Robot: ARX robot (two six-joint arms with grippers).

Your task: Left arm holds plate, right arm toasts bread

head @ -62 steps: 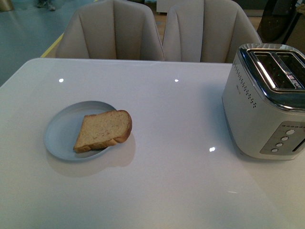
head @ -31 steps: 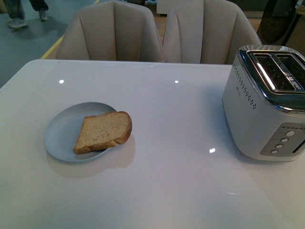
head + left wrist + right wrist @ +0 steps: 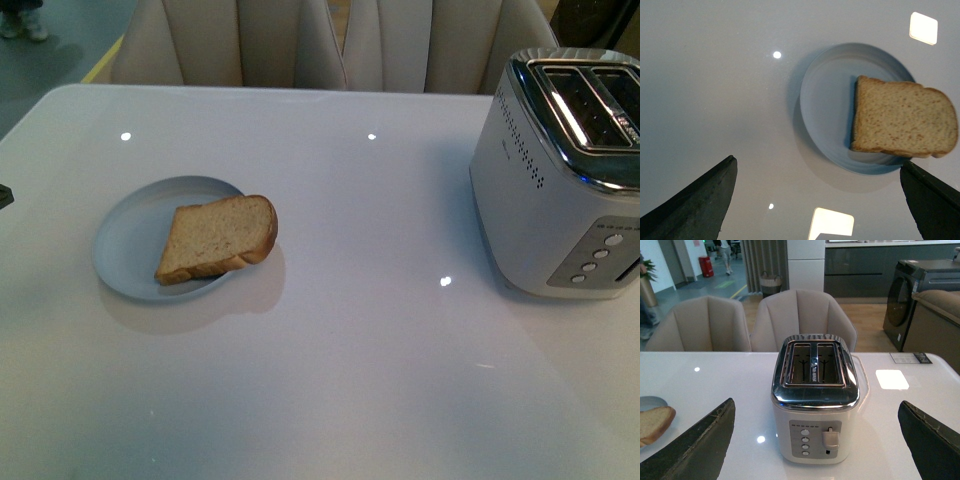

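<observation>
Writing on the toaster is too small to read; the left gripper and right gripper both gape wide, holding nothing.

Glossy white table, three things resting on it

The table is smooth and white with rounded far corners, and small bright spots of light reflect off its top. A pale-blue round plate sits flat on the left half, nearer the left edge than the middle. A white two-slot toaster with a chrome top stands upright by the right edge, well apart from the plate, its button panel turned toward the near edge. A small flat card lies beyond the toaster, near the far right corner.
</observation>
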